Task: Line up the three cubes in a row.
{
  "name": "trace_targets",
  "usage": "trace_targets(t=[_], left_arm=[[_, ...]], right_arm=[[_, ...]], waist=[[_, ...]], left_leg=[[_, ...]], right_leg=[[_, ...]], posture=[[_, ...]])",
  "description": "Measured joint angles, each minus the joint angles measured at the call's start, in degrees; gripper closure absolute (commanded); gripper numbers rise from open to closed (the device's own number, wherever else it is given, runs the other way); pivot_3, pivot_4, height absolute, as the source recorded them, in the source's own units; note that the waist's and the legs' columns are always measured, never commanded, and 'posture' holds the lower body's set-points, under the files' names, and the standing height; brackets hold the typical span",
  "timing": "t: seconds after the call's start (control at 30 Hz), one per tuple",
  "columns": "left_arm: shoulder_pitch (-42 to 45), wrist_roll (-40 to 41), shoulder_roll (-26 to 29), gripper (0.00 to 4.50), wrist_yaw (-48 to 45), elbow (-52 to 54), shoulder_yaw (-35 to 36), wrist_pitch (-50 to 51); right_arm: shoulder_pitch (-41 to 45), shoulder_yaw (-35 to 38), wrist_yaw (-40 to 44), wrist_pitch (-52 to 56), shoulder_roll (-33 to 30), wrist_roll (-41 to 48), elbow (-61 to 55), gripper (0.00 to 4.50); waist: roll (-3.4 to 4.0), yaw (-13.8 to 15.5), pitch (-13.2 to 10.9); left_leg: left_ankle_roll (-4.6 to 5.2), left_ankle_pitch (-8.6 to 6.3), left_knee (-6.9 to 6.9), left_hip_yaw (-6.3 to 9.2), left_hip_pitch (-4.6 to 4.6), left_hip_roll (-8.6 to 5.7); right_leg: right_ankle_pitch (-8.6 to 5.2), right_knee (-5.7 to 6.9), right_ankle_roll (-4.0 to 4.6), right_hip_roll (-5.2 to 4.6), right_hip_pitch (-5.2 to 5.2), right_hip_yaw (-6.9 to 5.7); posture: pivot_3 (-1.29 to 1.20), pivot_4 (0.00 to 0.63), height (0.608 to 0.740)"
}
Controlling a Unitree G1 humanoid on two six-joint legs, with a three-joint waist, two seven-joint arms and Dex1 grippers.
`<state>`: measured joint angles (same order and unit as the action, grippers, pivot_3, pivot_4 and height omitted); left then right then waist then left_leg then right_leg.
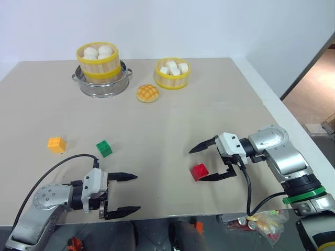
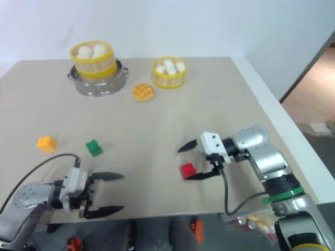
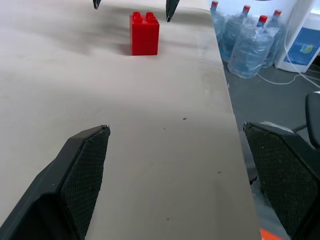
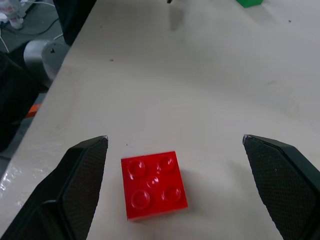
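Cubes are what we care about, and we see three of them on the desk [image 1: 172,110]. Our red cube [image 1: 199,171] sits near the front edge, toward the right side. Our green cube [image 1: 103,148] sits well apart from it, toward the left. Our orange-yellow cube [image 1: 56,144] sits near the green one, closer to the left edge. They do not make a row yet.

We think each cube is hard plastic, so it should be light and stiff. It will not squash. Its flat sides look smooth and may slip a little. The top has round bumps, so we would take hold of two flat sides that face away from each other, low down, and squeeze gently.

Our right gripper [image 1: 208,162] has its fingers spread wide with nothing in them, and the red cube sits between its two tips. It looks ready to close, but it is not touching yet. Our left gripper [image 1: 131,194] is spread wide too and carries nothing, near the front edge, pointing toward the red cube.

At the back of the desk we see two steamer baskets [image 1: 97,62] with white buns and one golden bun [image 1: 147,93], well apart from the cubes.
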<state>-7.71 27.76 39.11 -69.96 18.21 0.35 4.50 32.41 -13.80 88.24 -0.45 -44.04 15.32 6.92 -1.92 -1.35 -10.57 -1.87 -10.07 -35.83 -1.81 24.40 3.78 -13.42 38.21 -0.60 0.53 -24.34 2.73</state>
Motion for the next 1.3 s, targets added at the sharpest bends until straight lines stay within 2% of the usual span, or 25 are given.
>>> trace_targets(t=[0.17, 0.27, 0.5, 0.53, 0.77, 1.0, 1.13, 1.3], left_arm=[[-0.2, -0.4, -0.4, 0.07, 0.1, -1.4, 0.0, -1.4], [-0.8, -1.0, -1.2, 0.0, -0.2, -3.1, 0.0, -3.6], [-1.7, -2.8, -2.4, 0.0, -0.6, -7.6, -0.5, -8.6], [-1.7, -2.9, -2.5, 0.0, -0.6, -8.0, -0.5, -9.1], [-0.9, -3.0, -3.0, 0.0, -0.3, -9.9, -0.5, -11.5], [2.4, -2.1, -3.9, 0.0, 3.7, -9.9, 0.2, -7.7], [4.8, -1.2, -3.8, 0.0, 5.5, -9.4, 0.7, -4.7], [6.7, -0.1, -3.1, 0.0, 8.6, -5.1, 0.9, 1.2]], right_arm=[[0.1, -1.7, 0.2, -3.0, 1.4, -1.5, 3.5, 0.0], [0.1, -2.0, 0.2, -4.6, 2.2, -2.2, 6.1, 0.76], [0.1, -2.1, 0.3, -5.5, 2.6, -2.5, 7.9, 3.15], [0.1, -2.1, 0.3, -5.1, 2.6, -2.4, 7.8, 3.24], [-0.8, -1.4, -1.5, 3.2, 3.0, 0.2, 5.1, 3.24], [6.9, -2.0, -12.7, 18.5, 12.2, -0.6, 3.1, 3.24], [11.1, -4.9, -16.7, 18.3, 16.8, -5.1, 7.6, 3.24], [13.5, -8.0, -16.4, 14.3, 17.8, -9.5, 13.7, 3.24]], waist=[[0.0, 0.0, 0.0], [0.0, 0.0, 0.0], [0.01, 0.0, 0.0], [0.0, 0.0, 0.0], [0.0, 0.0, 0.0], [0.0, -0.3, 0.0], [-0.01, -0.1, 0.0], [-0.02, 0.0, 0.0]], left_leg=[[0.0, 0.0, 0.01, 0.0, -0.02, 0.01], [0.0, 0.0, 0.01, -0.04, -0.02, 0.0], [0.0, 0.0, 0.0, -0.1, -0.07, 0.01], [0.0, 0.0, 0.0, -0.11, -0.08, 0.01], [0.0, 0.0, 0.0, -0.13, -0.09, 0.02], [0.0, 0.01, -0.11, -0.18, -0.19, 0.04], [0.0, 0.02, -0.14, -0.18, -0.17, 0.03], [-0.01, 0.01, -0.17, -0.32, -0.11, 0.02]], right_leg=[[0.0, 0.02, 0.0, 0.02, 0.0, 0.01], [0.0, 0.03, 0.0, 0.01, 0.0, 0.04], [0.02, 0.05, -0.01, 0.01, 0.01, 0.11], [0.02, 0.06, -0.01, 0.01, 0.02, 0.11], [0.03, 0.1, -0.01, 0.01, 0.01, 0.14], [0.05, 0.51, 0.06, 0.12, -0.12, 0.28], [-0.01, 0.63, 0.08, 0.12, -0.17, 0.27], [0.05, 0.62, -0.22, 0.08, -0.21, 0.42]], posture=[[0.0, 0.15, 0.74], [0.0, 0.15, 0.74], [0.0, 0.15, 0.74], [0.0, 0.15, 0.74], [0.0, 0.15, 0.74], [0.0, 0.15, 0.74], [0.0, 0.15, 0.74], [0.0, 0.15, 0.74]])
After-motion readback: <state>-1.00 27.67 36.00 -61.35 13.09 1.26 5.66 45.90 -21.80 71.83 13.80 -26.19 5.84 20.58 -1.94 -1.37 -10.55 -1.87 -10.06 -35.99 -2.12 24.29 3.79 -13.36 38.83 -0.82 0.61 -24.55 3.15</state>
